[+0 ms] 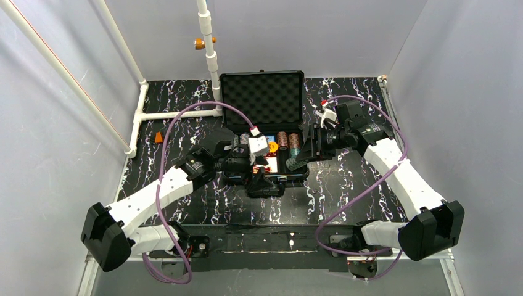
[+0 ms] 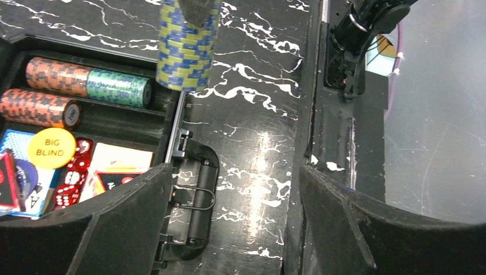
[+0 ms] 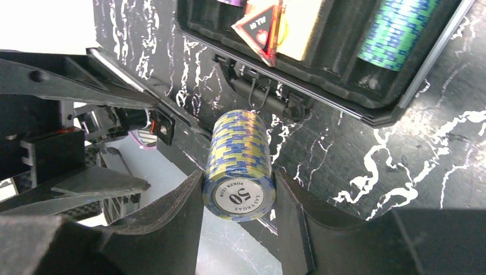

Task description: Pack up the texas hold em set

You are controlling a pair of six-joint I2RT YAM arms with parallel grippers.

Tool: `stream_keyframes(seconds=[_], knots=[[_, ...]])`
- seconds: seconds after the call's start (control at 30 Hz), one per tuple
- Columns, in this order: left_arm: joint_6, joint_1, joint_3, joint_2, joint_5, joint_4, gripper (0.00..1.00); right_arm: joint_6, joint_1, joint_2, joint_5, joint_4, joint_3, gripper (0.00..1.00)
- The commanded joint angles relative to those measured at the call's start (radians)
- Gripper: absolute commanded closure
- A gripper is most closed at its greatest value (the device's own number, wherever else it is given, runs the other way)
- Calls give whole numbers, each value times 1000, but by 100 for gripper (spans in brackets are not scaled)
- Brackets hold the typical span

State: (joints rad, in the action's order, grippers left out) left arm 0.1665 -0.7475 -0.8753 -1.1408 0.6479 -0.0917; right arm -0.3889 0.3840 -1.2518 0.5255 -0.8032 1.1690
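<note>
Bright and evenly lit from above, with white glare on the glossy black table (image 2: 265,143), a blown-out top-left corner in the right wrist view, and soft focus along both wrist views' bottom edges.

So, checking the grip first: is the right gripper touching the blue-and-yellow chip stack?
Touching. The right wrist view shows the right gripper clamping the blue-and-yellow chip stack, a finger pressed on each side.

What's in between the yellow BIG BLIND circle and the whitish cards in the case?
Red dice lie there, with the BIG BLIND disc on one side and the cream card deck on the other. The left wrist view shows it.
</note>
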Motion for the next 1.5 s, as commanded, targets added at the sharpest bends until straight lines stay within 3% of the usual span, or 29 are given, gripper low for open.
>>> stream_keyframes(seconds=[0.0,0.6,0.97,1.2,1.33,1.47], knots=[[-14,-24,-44,-7,51,-26,20,-24,23,15,119,113,43,91],[-10,-62,-98,-85,35,-33,23,-61,91,14,196,193,29,91],[21,-87,-113,-97,-90,-17,22,-56,156,-1,159,172,29,91],[77,-86,-115,-77,-202,-46,17,-37,171,1,158,147,21,91],[99,-86,-120,-76,-200,-46,16,-33,176,3,157,142,20,91],[78,-86,-138,-97,-129,-42,22,-37,182,3,161,151,20,91]])
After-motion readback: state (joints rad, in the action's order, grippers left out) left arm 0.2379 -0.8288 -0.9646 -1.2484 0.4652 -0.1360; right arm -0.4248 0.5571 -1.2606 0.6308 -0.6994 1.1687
